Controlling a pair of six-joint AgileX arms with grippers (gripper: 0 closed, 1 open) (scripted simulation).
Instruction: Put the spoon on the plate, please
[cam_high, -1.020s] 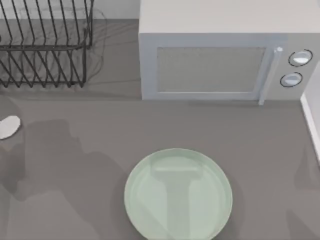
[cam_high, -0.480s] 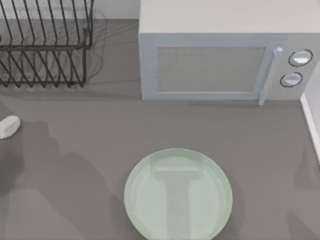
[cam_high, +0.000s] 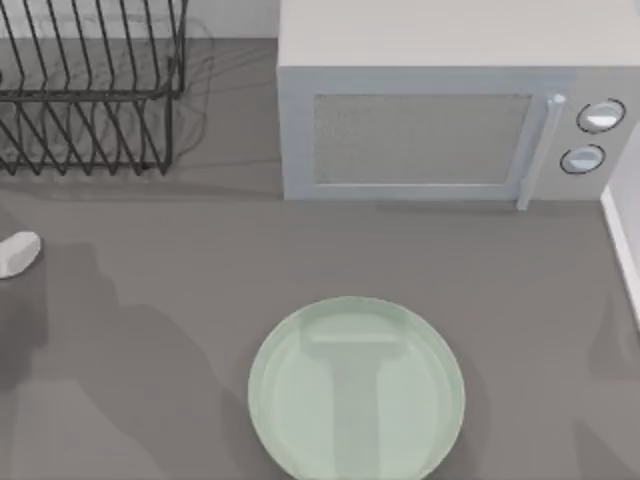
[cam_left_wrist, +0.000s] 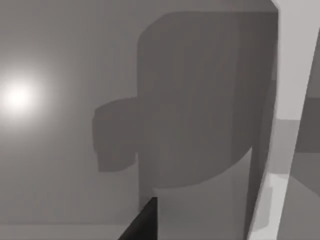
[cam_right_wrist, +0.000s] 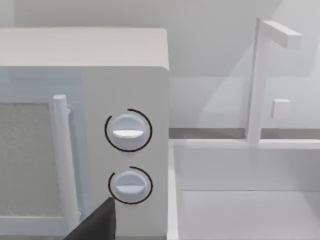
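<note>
Small white spoon (cam_high: 18, 254) shows far left of the large mint-green glossy plate (cam_high: 356, 390). State of both jaws: cannot tell. Risk: its low, flat profile may slip a pinch

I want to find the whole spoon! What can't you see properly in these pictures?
- Spoon: top view, cut off by the left edge; just a white bit shows.
- Plate: top view, its near rim cut by the bottom edge.
- Dish rack: top view, cut off at the top-left corner.

place: rendered kitchen counter
upper right: boxy grey microwave (cam_high: 440, 120) with two dials
upper left: black wire dish rack (cam_high: 90, 85)
right edge: white sink (cam_right_wrist: 245, 190)
</note>
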